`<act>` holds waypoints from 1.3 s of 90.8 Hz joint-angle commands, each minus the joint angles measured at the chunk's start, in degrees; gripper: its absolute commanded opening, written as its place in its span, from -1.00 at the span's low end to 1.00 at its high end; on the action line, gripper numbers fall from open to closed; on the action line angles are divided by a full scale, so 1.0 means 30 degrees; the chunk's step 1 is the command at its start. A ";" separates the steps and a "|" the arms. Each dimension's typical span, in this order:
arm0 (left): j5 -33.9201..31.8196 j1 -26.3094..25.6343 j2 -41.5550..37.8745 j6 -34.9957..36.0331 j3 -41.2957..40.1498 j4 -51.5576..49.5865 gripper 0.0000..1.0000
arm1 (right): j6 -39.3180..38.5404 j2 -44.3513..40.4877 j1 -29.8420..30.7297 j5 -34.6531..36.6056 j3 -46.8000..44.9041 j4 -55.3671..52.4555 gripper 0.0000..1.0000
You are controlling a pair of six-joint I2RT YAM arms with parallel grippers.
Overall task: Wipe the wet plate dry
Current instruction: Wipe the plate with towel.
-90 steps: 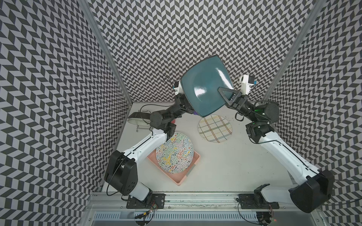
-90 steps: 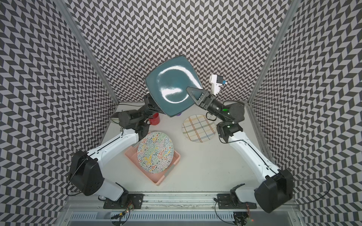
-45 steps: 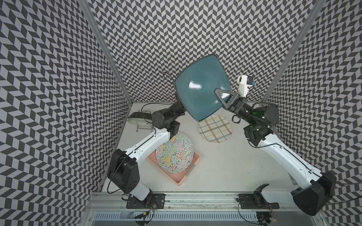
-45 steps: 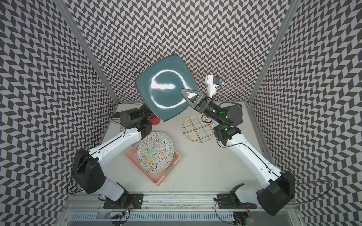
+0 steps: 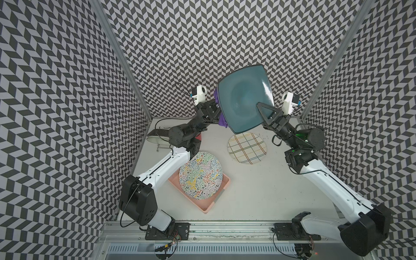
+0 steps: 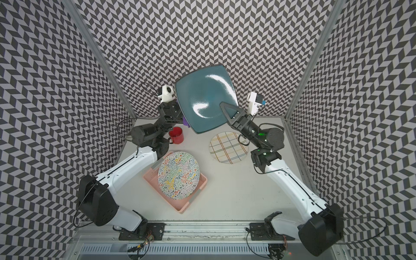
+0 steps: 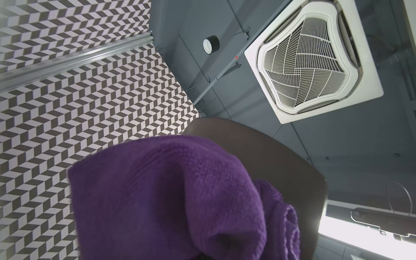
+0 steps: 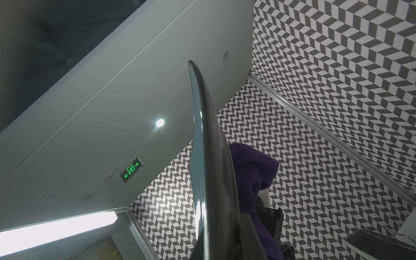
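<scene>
A teal square plate (image 5: 244,99) (image 6: 202,99) hangs tilted in the air at the back, and my right gripper (image 5: 263,112) (image 6: 227,110) is shut on its right lower edge. In the right wrist view the plate (image 8: 209,180) shows edge-on, with one finger (image 8: 249,238) lying along it. My left gripper (image 5: 215,112) (image 6: 177,114) is shut on a purple cloth (image 5: 222,120) (image 6: 185,122) behind the plate's left edge. In the left wrist view the cloth (image 7: 168,198) lies against the plate's dark underside (image 7: 270,157) and hides the jaws.
On the table under the held plate lies a plaid round plate (image 5: 246,145). A squiggle-patterned plate (image 5: 200,175) rests in a pink tray (image 5: 216,200) near the left arm. A red mug (image 6: 176,135) and a small rack (image 5: 157,136) stand at the back left.
The held plate swung left, then back right. My left gripper with the cloth has come out from behind the plate to its left edge, and its wrist camera now shows.
</scene>
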 commanded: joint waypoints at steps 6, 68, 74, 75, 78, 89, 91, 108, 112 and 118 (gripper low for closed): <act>0.2952 -0.2038 -0.1264 0.2081 0.0227 -0.0054 -1.00 | 0.0639 0.1774 -0.1540 0.0358 0.1869 0.0091 -1.00; -1.3798 -0.4299 -0.3160 2.6985 0.3685 -2.9167 -1.00 | -0.6287 -0.0412 -0.0688 0.2554 0.2282 -0.9088 -1.00; -1.4713 -0.3781 -0.2503 2.7764 0.4262 -2.9635 -1.00 | -0.6546 -0.0683 -0.0131 0.2763 0.2016 -0.8994 -1.00; -1.4802 -0.3616 -0.2389 2.7857 0.4344 -2.9701 -1.00 | -0.6599 -0.0756 -0.0005 0.2781 0.1954 -0.8979 -1.00; -1.4870 -0.3059 -0.2139 2.8074 0.4571 -2.9924 -1.00 | -0.6737 -0.0908 0.0376 0.2874 0.1709 -0.8918 -1.00; -1.3436 -0.0537 -0.1427 2.8682 0.5515 -3.1020 -1.00 | -0.7610 -0.1459 0.2501 0.3052 0.0799 -0.8922 -1.00; -1.3034 -0.0152 -0.1352 2.8997 0.5629 -3.1114 -1.00 | -0.7836 -0.1602 0.2950 0.3243 0.0666 -0.9041 -1.00; -0.7025 -0.2240 0.1064 3.4154 0.7676 -3.3463 -1.00 | -0.8065 -0.1401 0.4211 0.4242 0.0592 -0.8592 -1.00; -0.8235 -0.3374 0.1565 3.4523 0.8012 -3.4328 -1.00 | -0.8106 -0.1285 0.4107 0.4577 0.0970 -0.8592 -1.00; -0.8319 -0.3377 0.1319 3.3483 0.7340 -3.3968 -1.00 | -0.7578 -0.1205 0.3424 0.4574 0.1229 -0.8545 -1.00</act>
